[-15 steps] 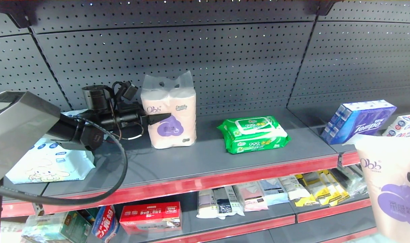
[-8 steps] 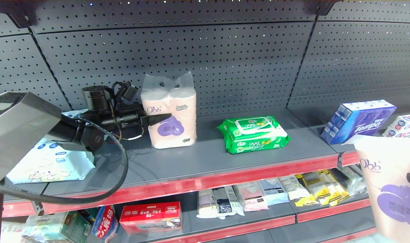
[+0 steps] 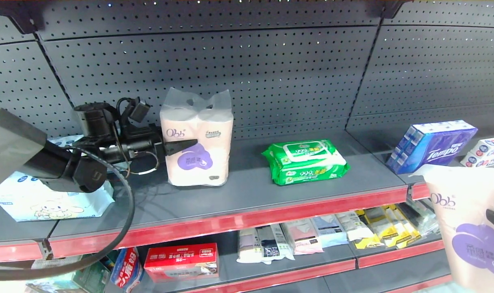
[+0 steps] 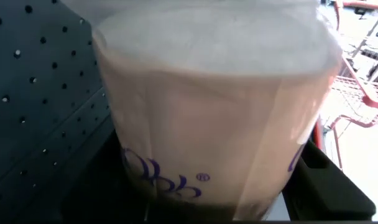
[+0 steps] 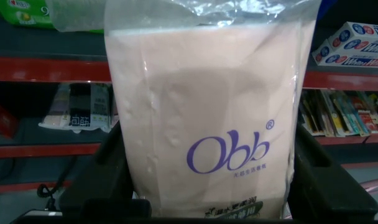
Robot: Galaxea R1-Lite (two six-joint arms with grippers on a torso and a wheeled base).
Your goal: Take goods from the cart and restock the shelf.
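Note:
A pack of toilet paper rolls (image 3: 196,138) with a purple print stands upright on the grey shelf (image 3: 247,191), left of centre. My left gripper (image 3: 188,140) is shut on it: one black finger (image 3: 181,145) crosses its front and the other is hidden behind. In the left wrist view the pack (image 4: 207,112) sits between the fingers of this gripper (image 4: 207,205). A second, like pack (image 3: 470,228) hangs at the lower right, in front of the shelf, with my right gripper (image 3: 488,219) shut on it. That pack (image 5: 207,118) is in the right gripper (image 5: 211,199).
A green wipes pack (image 3: 305,161) lies mid-shelf. A blue tissue box (image 3: 431,145) leans at the right, and a white tissue pack (image 3: 55,199) lies at the far left. Bare board runs between the roll pack and the wipes. Lower shelves hold small goods (image 3: 181,260). A red cart frame (image 4: 363,93) stands behind.
My left gripper has shifted to the left along the shelf, taking the toilet paper pack with it. The right gripper and its pack have barely moved.

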